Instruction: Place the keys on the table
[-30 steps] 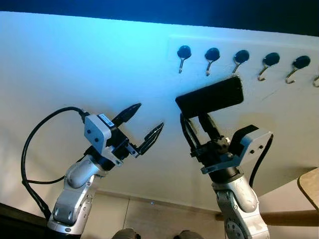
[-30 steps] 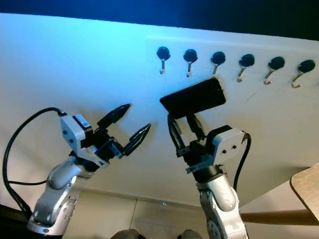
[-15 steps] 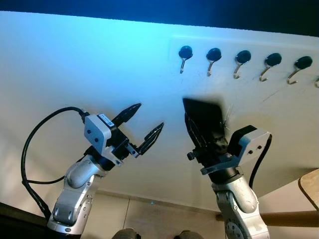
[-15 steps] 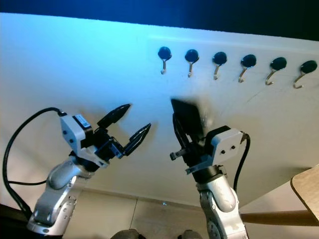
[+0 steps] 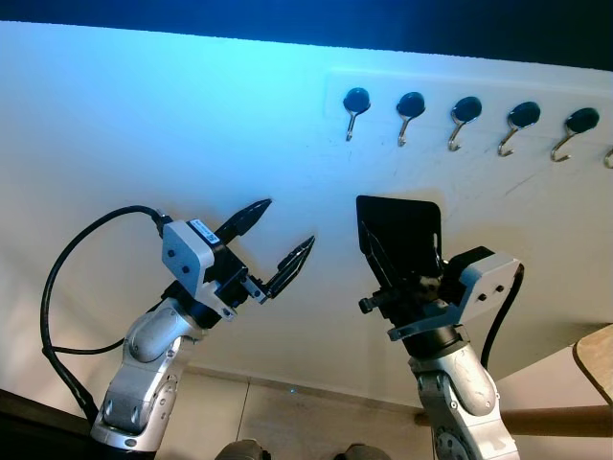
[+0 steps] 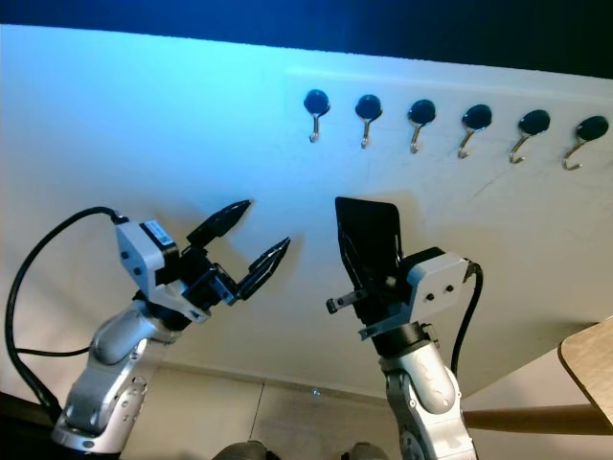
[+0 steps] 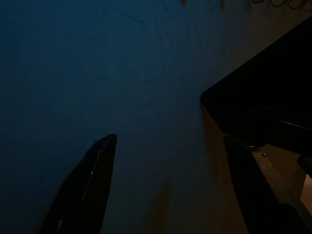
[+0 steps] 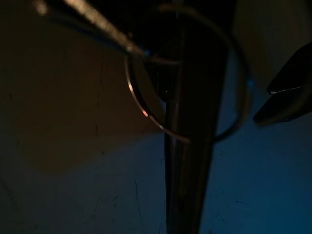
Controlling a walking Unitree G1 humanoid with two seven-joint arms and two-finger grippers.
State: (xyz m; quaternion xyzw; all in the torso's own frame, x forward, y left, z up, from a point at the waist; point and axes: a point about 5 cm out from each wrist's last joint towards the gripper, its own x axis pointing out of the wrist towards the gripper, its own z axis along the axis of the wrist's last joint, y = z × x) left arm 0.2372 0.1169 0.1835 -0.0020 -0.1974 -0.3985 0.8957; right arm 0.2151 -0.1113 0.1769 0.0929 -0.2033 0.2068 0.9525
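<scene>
The right claw (image 5: 397, 259) grips the keys (image 5: 400, 230) by a flat black fob standing above its fingers, light and stiff, its ring (image 8: 161, 112) loose; the left claw (image 5: 273, 238) gapes empty.

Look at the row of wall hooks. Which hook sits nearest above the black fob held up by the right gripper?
The second hook from the left: it hangs almost straight above the black fob in the right gripper; the others lie off to either side.

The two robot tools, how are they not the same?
The left tool has its fingers spread wide with nothing between them; the right tool carries a flat black tag on a key ring. The left tool leans toward the right; the right tool points up at the hooks. Both are raised before the white wall.
</scene>
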